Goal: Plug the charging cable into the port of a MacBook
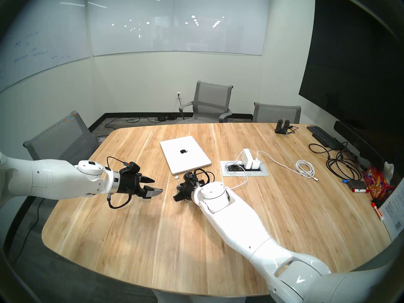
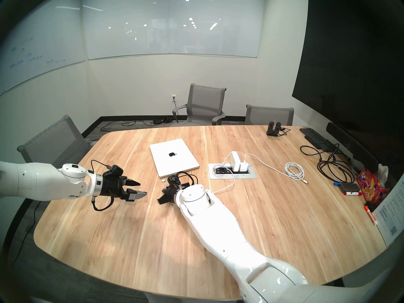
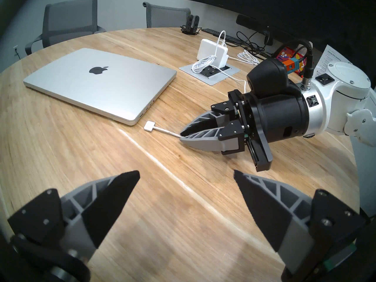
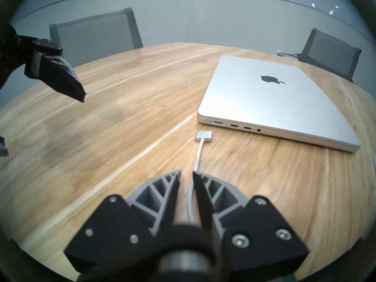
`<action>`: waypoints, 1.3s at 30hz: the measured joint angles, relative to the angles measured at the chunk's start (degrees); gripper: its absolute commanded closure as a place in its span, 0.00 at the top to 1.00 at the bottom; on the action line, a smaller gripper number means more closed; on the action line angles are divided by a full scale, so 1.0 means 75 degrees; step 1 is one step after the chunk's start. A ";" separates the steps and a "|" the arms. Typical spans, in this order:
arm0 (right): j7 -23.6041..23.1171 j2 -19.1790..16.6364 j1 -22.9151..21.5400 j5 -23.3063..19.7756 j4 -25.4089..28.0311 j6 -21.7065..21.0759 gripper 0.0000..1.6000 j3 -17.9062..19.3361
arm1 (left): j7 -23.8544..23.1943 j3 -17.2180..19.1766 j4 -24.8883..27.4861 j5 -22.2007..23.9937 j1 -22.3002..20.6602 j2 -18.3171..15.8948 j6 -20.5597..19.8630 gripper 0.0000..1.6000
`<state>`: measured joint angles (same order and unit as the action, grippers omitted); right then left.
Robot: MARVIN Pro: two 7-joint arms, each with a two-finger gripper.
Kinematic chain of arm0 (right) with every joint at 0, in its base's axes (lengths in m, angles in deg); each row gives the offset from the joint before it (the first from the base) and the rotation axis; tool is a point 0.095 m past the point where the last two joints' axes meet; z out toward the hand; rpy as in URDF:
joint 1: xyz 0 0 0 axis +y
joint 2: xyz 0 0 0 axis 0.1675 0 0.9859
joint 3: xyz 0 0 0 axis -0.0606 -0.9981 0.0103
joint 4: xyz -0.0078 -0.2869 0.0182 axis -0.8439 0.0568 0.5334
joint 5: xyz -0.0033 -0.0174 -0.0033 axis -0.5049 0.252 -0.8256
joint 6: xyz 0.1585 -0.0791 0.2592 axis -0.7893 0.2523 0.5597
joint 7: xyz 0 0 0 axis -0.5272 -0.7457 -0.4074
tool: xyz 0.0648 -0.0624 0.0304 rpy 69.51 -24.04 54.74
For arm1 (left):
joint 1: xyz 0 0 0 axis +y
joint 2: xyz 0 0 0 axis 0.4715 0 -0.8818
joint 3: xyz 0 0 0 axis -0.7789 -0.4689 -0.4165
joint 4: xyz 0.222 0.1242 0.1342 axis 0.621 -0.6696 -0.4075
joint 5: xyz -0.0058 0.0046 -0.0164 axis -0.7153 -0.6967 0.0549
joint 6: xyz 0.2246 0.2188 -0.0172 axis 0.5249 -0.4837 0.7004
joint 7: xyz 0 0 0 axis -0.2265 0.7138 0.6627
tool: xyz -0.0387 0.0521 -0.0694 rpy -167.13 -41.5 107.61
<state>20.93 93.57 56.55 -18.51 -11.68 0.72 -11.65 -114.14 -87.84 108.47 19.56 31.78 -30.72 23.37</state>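
The right gripper [image 4: 186,173] is hanging low over the wooden table [image 1: 153,241], its grey ribbed fingers [image 4: 162,186] narrowed to a slim gap around the charging cable [image 4: 198,155]. The white cord is running between the two tips, lying against the inner face of the right finger, but whether the pads are actually pinching it cannot be told. Ahead of the tips the cord is lying flat on the wood and ending in the connector [image 4: 203,136], a small flat white-and-silver block resting just short of the MacBook [image 4: 274,104], not touching it.

The MacBook is lying closed, silver lid up, showing the black Apple logo [image 4: 271,79] at its centre. Along its near edge a row of slots is facing the gripper; the port [image 4: 218,123], the wide endmost slot by the rounded corner, is sitting just beyond and slightly right of the connector.

The left gripper [image 3: 186,174] is hovering over bare wood to the left, its jaws spread wide and holding nothing.

Behind the right arm the cable is trailing back to two white power adapters [image 1: 248,158] plugged into a silver socket panel [image 1: 244,174] set in the tabletop. Farther right a coiled white cable [image 1: 305,168], tangled black cords [image 1: 341,164] and a black keyboard [image 1: 321,135] are lying near the table's edge. A printed sheet [image 3: 333,57] is showing a heading that begins "Using this meeting"; the rest is too small to read.
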 measured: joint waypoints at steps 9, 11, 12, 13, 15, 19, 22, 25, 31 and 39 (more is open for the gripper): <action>0.0018 -0.0036 0.0060 -0.0022 0.0095 -0.0086 0.25 0.0050 | 0.0000 0.0000 0.0000 0.0000 0.0000 0.0000 0.0000 1.00; 0.0024 -0.0037 0.0067 -0.0022 0.0102 -0.0091 0.26 0.0053 | 0.0000 0.0000 0.0000 0.0000 0.0000 0.0000 0.0000 1.00; 0.0031 -0.0037 0.0074 -0.0022 0.0110 -0.0095 0.26 0.0054 | 0.0000 0.0000 0.0000 0.0000 0.0000 0.0000 0.0000 1.00; 0.0035 -0.0038 0.0075 -0.0022 0.0113 -0.0099 0.27 0.0054 | 0.0000 0.0000 0.0000 0.0000 0.0000 0.0000 0.0000 1.00; 0.0056 -0.0039 0.0082 -0.0017 0.0124 -0.0105 0.40 0.0047 | 0.0000 0.0000 0.0000 0.0000 0.0000 0.0000 0.0000 1.00; 0.0110 -0.0040 0.0101 0.0010 0.0157 -0.0123 0.68 0.0028 | 0.0000 0.0000 0.0000 0.0000 0.0000 0.0000 0.0000 1.00; 0.0168 -0.0041 0.0121 0.0051 0.0196 -0.0170 0.81 0.0000 | 0.0000 0.0000 0.0000 0.0000 0.0000 0.0000 0.0000 1.00; 0.0228 -0.0041 0.0131 0.0110 0.0238 -0.0306 0.83 -0.0032 | 0.0000 0.0000 0.0000 0.0000 -0.0001 0.0001 0.0000 1.00; 0.0293 -0.0041 0.0136 0.0159 0.0308 -0.0484 1.00 -0.0034 | 0.0000 0.0000 0.0000 0.0000 -0.0001 0.0001 0.0000 1.00; 0.0284 -0.0031 0.0097 0.0159 0.0261 -0.0514 1.00 -0.0002 | 0.0000 0.0000 0.0000 0.0000 -0.0001 0.0001 0.0000 1.00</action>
<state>23.06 93.33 57.28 -17.32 -9.72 -3.14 -11.66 -114.14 -87.85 108.47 19.57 31.77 -30.71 23.37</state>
